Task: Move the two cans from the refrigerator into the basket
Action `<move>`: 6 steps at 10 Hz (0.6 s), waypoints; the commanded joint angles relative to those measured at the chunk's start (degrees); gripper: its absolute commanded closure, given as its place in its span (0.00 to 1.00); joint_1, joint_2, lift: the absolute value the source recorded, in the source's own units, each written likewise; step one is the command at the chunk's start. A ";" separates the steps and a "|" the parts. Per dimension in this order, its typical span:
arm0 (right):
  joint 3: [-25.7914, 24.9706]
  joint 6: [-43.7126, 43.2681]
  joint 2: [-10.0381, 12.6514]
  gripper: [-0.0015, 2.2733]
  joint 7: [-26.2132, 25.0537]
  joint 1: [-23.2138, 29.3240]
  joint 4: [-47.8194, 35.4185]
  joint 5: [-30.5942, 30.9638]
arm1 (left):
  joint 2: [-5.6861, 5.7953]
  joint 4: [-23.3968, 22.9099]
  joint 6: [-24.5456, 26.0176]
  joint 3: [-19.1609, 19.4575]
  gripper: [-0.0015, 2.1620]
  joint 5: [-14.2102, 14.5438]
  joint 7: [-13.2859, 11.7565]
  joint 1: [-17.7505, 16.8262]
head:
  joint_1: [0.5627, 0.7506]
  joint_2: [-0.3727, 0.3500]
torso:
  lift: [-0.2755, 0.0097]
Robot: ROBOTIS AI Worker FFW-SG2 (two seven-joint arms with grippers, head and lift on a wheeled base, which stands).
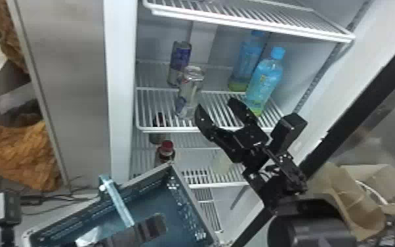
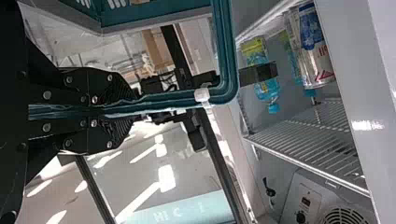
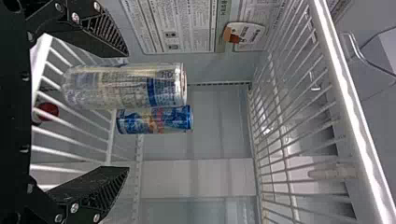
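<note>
head view, clock from right gripper (image 1: 216,104): spread, empty | left gripper (image 2: 122,112): clamped on basket handle (image 2: 163,101) | 2 cans (image 1: 192,90): refrigerator shelf (image 1: 180,129), 10 o'clock | 2 blue-capped bottles (image 1: 265,80): 1–2 o'clock | apparently 2 darker bottles (image 1: 166,146): 8 o'clock | 1 basket (image 1: 182,200): 7 o'clock

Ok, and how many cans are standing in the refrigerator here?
2. The silver can stands near the front edge of the shelf; the blue can stands behind it, slightly to its left. Others may be hidden.
</note>
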 commanded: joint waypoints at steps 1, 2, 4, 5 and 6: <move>1.65 0.06 -0.46 0.08 -0.37 -2.34 1.85 0.15 | 0.00 0.09 0.00 0.00 0.56 0.00 0.00 0.00 | 0.70 0.12 | 0.84; 2.45 0.20 -0.63 0.08 -0.72 -3.75 3.12 0.27 | 0.09 0.09 0.00 0.00 0.56 0.00 0.00 0.00 | 0.70 0.14 | 0.84; 4.51 0.48 -1.07 0.08 -0.98 -6.42 5.65 0.27 | 0.09 0.09 0.00 0.00 0.56 0.00 0.00 0.00 | 0.70 0.16 | 0.84; 5.42 0.48 -1.16 0.08 -1.33 -7.41 6.63 0.27 | 0.09 0.09 0.00 0.00 0.56 0.11 0.00 0.00 | 0.70 0.18 | 0.84; 5.88 0.48 -1.25 0.08 -1.86 -7.83 6.91 0.72 | 0.09 0.09 0.00 0.00 0.56 0.11 0.00 0.00 | 0.70 0.20 | 0.84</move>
